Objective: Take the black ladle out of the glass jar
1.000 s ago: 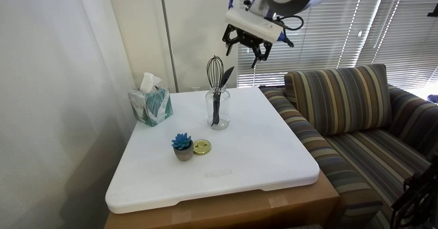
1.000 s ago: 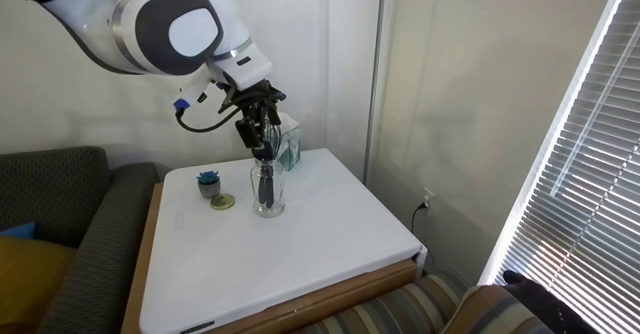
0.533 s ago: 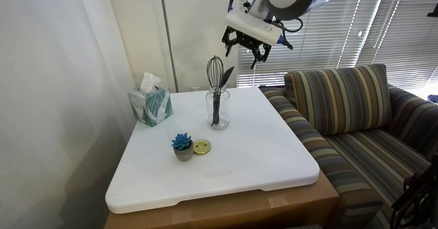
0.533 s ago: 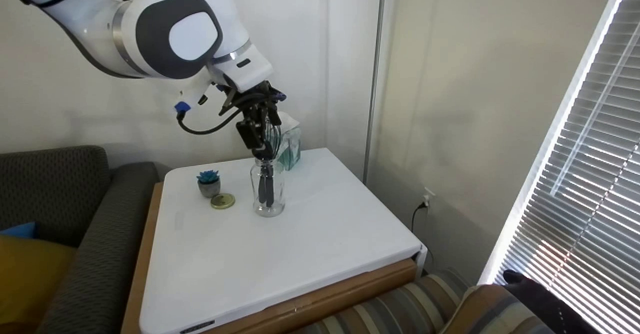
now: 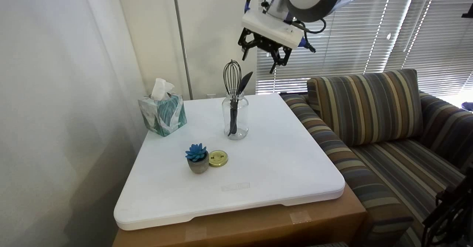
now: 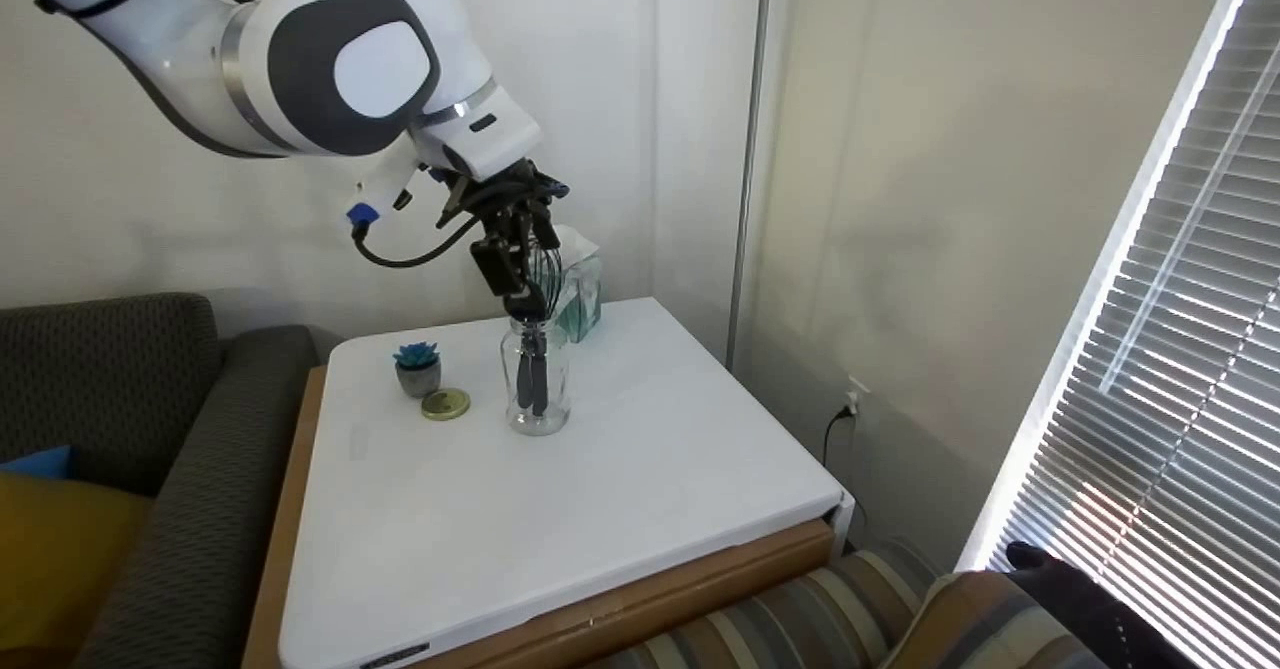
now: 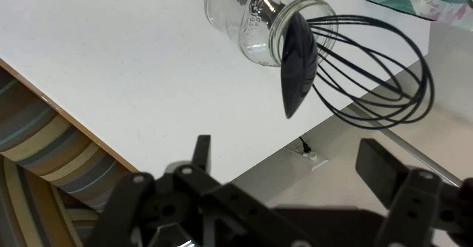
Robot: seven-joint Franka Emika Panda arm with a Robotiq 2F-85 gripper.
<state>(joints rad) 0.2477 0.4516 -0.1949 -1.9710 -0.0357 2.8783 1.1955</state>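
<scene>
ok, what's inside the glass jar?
Glass jar: two dark handles, of the black ladle and whisk. In the wrist view, the ladle's bowl hides part of the inside.

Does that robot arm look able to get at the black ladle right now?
Probably yes: the gripper is open, and nothing visible blocks its way to the black ladle, which pokes out of the glass jar. The balloon whisk close by might crowd the grasp.
</scene>
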